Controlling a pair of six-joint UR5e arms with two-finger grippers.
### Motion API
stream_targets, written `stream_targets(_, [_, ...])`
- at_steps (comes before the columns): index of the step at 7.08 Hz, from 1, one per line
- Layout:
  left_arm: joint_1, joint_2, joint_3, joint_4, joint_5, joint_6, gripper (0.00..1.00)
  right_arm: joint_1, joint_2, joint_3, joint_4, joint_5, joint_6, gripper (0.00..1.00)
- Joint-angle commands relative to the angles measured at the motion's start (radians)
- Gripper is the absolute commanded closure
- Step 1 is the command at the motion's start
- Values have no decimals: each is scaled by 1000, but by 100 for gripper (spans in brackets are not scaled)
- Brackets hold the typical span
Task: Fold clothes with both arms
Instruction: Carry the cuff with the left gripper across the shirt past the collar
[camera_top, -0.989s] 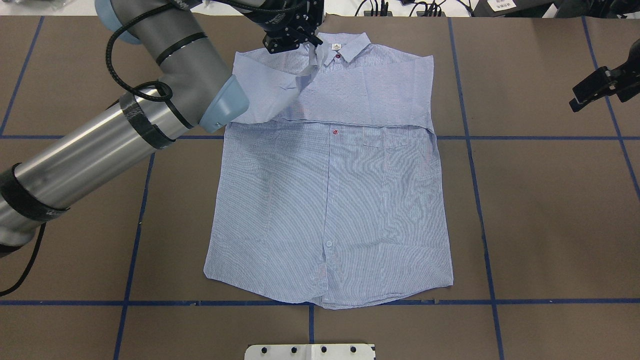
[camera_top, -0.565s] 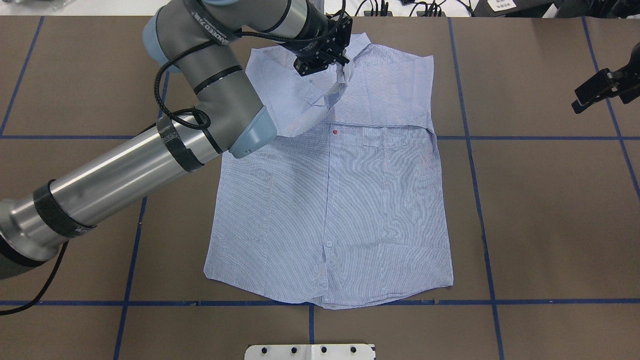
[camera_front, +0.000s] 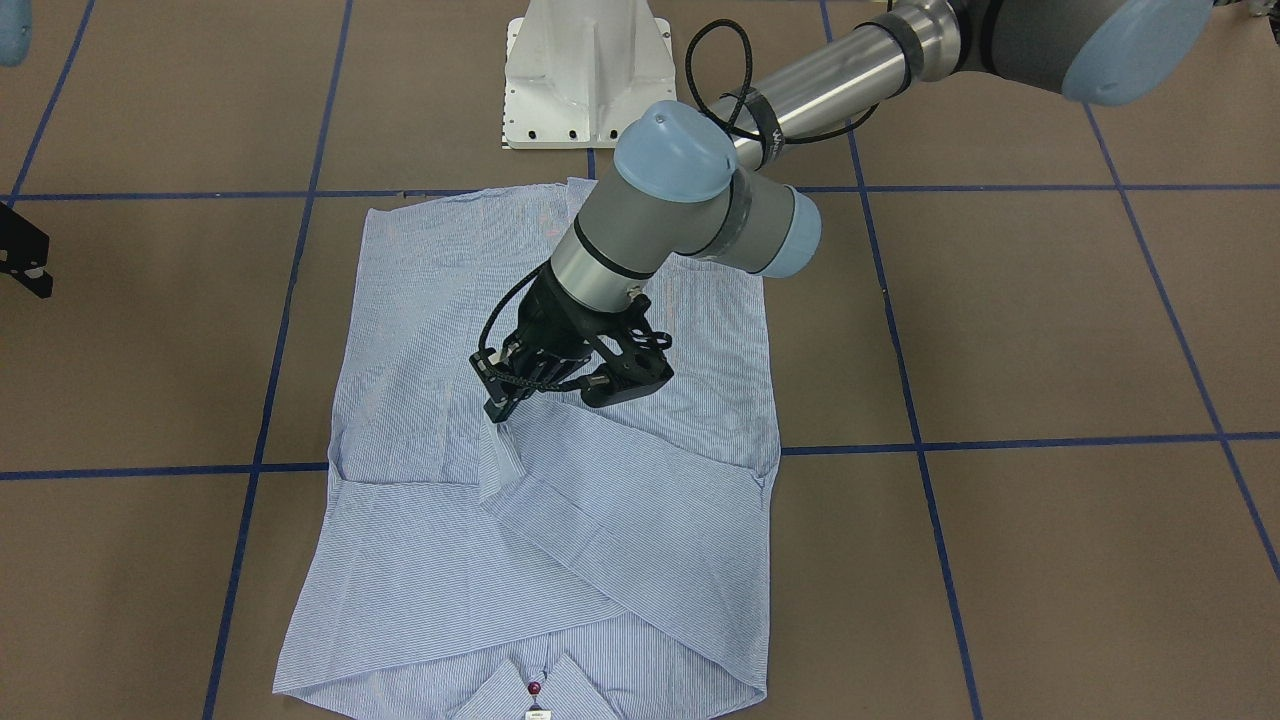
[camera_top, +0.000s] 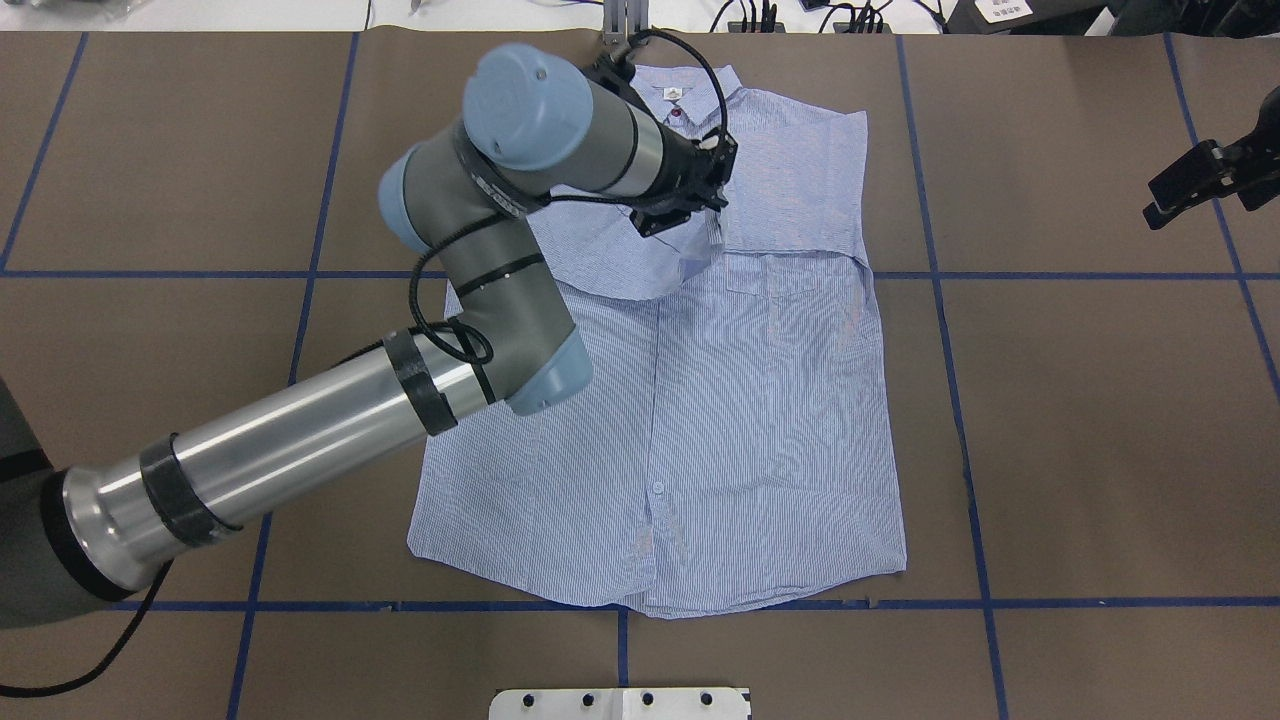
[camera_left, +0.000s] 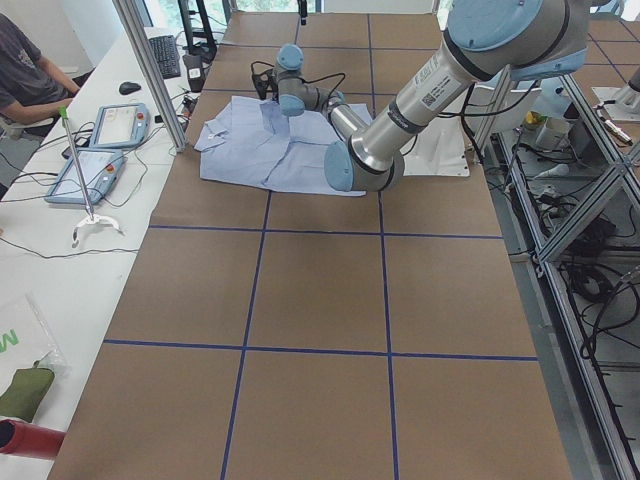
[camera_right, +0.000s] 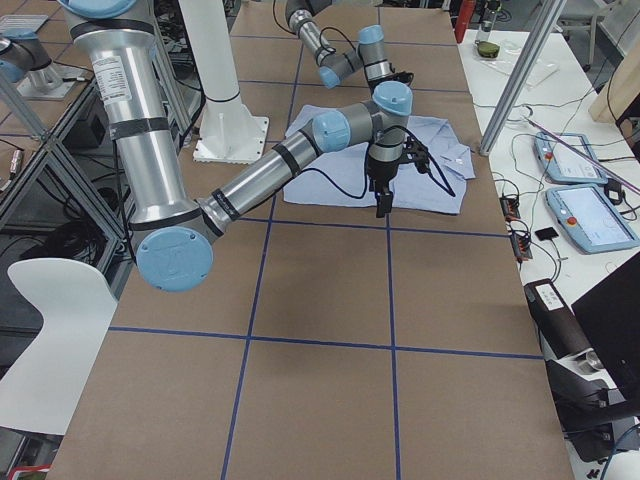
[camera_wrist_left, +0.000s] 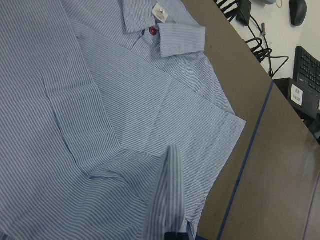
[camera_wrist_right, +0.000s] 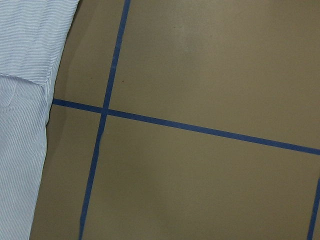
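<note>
while left hand (camera_front: 500, 408) carries cuff (camera_front: 506, 458) nearer, collar (camera_top: 672, 100) uncovered

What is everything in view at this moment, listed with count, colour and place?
shirt: one, light blue and white stripes, dark red buttons; flat mid-table, collar away from the robot.
cuff: one, striped, held above the shirt's chest.
table: one, brown, under everything.
tape lines: several, blue, a grid on the table.
pedestal: one, white, at the robot's table edge.
control tablets: two, grey-blue, on the white side bench.
person: one, dark grey top, seated by that bench.
left arm: one, silver-grey, light blue caps, over the shirt.
left gripper: one, black, shut on the cuff.
right arm: one, same colours, beside the shirt.
right gripper: one, black, over bare table; open or shut unclear.
</note>
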Motion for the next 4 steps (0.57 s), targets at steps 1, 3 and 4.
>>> stream_targets(1, [83, 1, 8, -21, 92, 7, 96, 0, 2, -14, 0, 1, 8, 0])
stream_targets(3, [85, 7, 2, -73, 113, 57, 0, 0, 1, -15, 0, 3, 8, 0])
stream_targets(4, [85, 34, -12, -115, 116, 64, 0, -2, 1, -20, 6, 15, 8, 0])
